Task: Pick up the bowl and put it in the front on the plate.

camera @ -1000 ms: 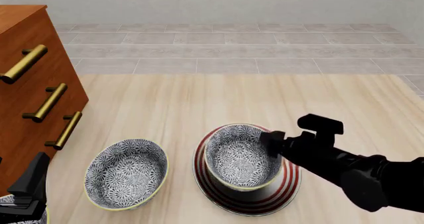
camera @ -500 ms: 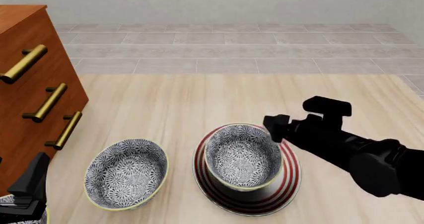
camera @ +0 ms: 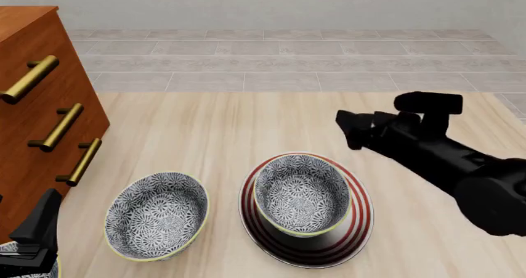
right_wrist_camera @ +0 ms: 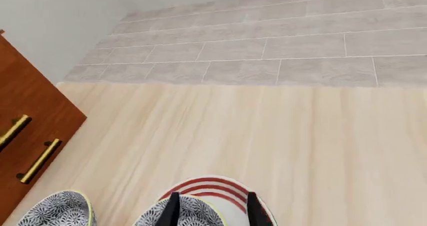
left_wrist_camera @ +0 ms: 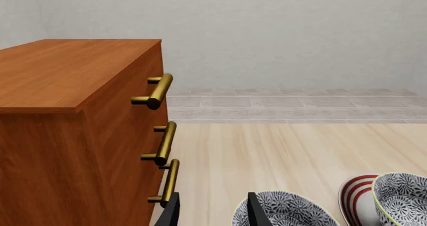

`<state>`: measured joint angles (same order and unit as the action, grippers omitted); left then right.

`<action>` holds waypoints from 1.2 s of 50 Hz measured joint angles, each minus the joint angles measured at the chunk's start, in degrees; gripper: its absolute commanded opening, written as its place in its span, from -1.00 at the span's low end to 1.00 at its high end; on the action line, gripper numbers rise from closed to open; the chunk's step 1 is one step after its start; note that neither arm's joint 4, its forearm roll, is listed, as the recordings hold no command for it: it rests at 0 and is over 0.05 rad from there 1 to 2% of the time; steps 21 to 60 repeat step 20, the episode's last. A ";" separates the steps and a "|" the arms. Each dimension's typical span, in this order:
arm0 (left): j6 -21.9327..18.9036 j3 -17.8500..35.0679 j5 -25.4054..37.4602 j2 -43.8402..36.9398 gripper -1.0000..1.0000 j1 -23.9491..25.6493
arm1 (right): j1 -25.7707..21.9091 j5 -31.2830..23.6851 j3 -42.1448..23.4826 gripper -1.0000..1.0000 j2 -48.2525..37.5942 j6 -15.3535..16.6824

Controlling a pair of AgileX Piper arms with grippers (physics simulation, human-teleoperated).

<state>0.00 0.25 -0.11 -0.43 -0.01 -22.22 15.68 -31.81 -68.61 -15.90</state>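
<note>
The round deep bowl with the dense blue-and-white floral pattern and thin yellowish rim [camera: 301,193] sits inside the large flat white plate with three concentric red rings [camera: 359,219], low in the front view and a little right of centre. It leans slightly toward the plate's left, yet rests wholly within the rings. By that lie, the placing looks done.

The right hand [camera: 348,132] hangs above and to the upper right of the bowl, apart from it, with nothing between its fingers. In the right wrist view its two dark fingertips [right_wrist_camera: 173,209] stand parted over the bowl's rim (a moderate gap, not a wide one).

What remains, I judge, is a clean retreat. Lift the right hand upward before drawing it back toward the lower right, so the fingers do not clip the yellowish rim and tip the bowl off the plate.

The second, slightly wider bowl of the same pattern [camera: 156,216] stands on the pale wooden worktop [camera: 214,130] just left of the plate and needs no touching.

The left hand [left_wrist_camera: 212,211] idles at the lower left beside the brown wooden drawer chest with brass handles [camera: 33,124]; its fingers are parted and bare.
</note>
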 measured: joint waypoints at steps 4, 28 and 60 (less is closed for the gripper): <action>0.00 0.00 0.00 0.00 1.00 0.00 | 0.12 2.59 1.13 1.00 1.42 0.75; 0.00 0.00 0.00 0.00 1.00 0.00 | 1.60 15.65 7.55 1.00 8.39 4.48; 0.00 0.00 0.00 0.00 1.00 0.00 | 1.60 15.65 7.55 1.00 8.39 4.48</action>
